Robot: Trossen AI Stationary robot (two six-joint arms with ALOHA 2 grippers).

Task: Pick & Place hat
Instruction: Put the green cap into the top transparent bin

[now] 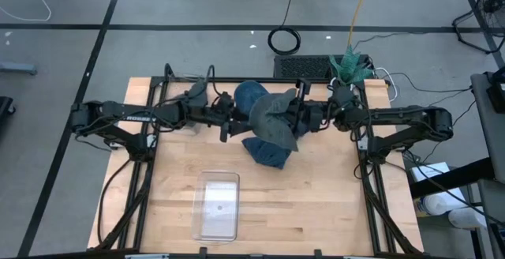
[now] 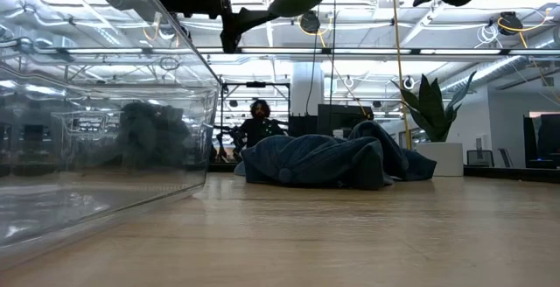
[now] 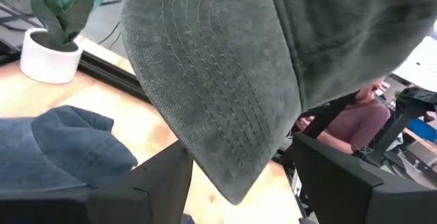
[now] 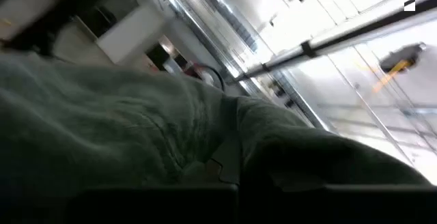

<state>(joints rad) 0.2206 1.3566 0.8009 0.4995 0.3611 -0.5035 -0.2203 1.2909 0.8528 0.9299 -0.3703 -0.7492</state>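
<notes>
A grey-green cap (image 1: 272, 117) hangs lifted over the middle of the table, with my right gripper (image 1: 298, 117) shut on it from the right. My left gripper (image 1: 229, 121) faces it from the left, open. In the left wrist view its fingers stand on either side of the tip of the cap's stitched brim (image 3: 218, 115). Two blue denim hats lie on the table below, one (image 1: 264, 152) nearer and one (image 1: 248, 97) farther. In the low view they form a heap (image 2: 324, 160) resting on the wood. My right gripper pinches bunched cloth of the cap's crown (image 4: 205, 149) between its shut fingers. It comes from the table's right side, slanting a little upward. The cap is lifted clear of the table, its brim (image 1: 264, 113) pointing toward the left gripper. My left gripper: I cannot tell whether a finger (image 3: 164, 179) touches the brim's edge.
A clear plastic box (image 1: 217, 205) stands near the table's front edge, large in the low view (image 2: 96, 103). A potted plant (image 1: 347, 65) sits at the far right corner. A person (image 2: 258, 125) sits in the room behind the table.
</notes>
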